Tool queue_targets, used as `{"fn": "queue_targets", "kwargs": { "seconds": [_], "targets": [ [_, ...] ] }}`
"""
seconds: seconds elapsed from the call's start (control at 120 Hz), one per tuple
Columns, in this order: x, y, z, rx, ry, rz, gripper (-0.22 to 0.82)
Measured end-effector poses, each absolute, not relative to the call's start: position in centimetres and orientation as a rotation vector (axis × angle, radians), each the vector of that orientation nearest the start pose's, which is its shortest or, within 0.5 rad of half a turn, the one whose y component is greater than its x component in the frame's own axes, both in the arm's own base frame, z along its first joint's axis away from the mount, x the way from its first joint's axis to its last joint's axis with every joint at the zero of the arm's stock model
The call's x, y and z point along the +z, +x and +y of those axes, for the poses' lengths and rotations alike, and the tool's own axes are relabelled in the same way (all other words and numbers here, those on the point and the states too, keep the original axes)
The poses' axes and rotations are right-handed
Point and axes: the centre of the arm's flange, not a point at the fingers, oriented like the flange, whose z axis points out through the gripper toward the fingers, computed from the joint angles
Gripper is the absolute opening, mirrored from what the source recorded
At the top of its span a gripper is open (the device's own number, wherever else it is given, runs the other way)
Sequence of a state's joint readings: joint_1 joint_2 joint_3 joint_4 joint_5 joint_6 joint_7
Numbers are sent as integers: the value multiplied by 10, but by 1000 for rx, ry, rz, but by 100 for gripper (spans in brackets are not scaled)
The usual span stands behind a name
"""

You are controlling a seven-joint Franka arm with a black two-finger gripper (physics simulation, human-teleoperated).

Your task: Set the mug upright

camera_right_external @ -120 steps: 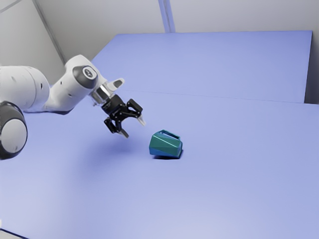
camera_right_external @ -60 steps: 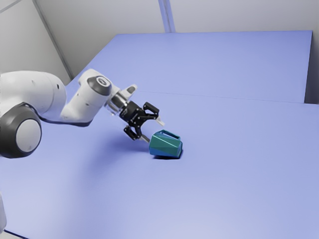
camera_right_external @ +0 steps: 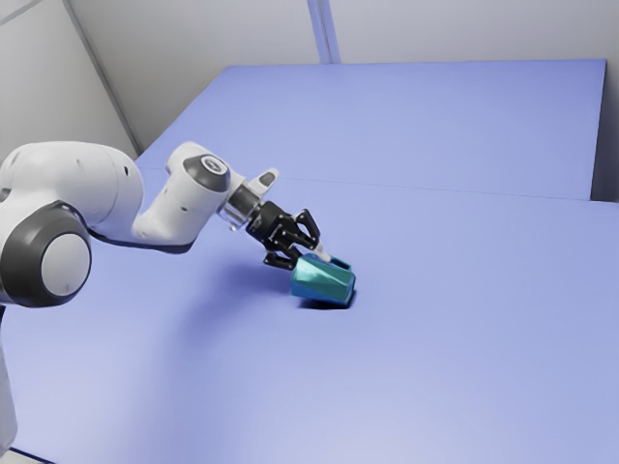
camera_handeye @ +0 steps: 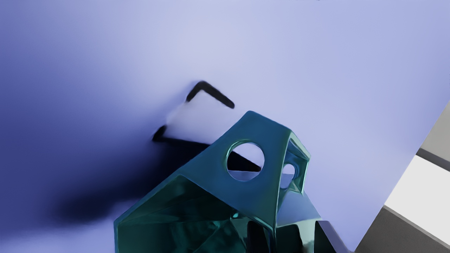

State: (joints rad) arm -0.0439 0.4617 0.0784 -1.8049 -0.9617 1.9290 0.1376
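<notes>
Your gripper (camera_right_external: pixel 310 257), its fingers drawn close, pinches the wall of the sideways mug (camera_right_external: pixel 324 281) beside its handle (camera_right_external: pixel 339 262), probably giving you leverage to tip it upright.

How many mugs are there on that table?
1: the teal mug, tipped on its side at the end effector, around the middle of the exterior view. Another could be hidden behind the arm.
</notes>
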Motion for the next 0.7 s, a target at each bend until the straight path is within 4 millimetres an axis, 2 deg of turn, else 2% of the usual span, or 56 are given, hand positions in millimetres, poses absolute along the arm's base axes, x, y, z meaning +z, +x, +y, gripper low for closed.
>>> {"fn": "queue_targets", "kwargs": {
  "seconds": [0.2, 0.467, 0.567, 0.7],
  "targets": [
    [302, 638, -60, -253, 2271, 437, -12],
    [318, 644, -80, -209, 2306, 413, -17],
    [339, 642, -89, -167, 2375, 361, -17],
    [386, 632, -94, -72, 2540, 241, -18]
  ]
}}
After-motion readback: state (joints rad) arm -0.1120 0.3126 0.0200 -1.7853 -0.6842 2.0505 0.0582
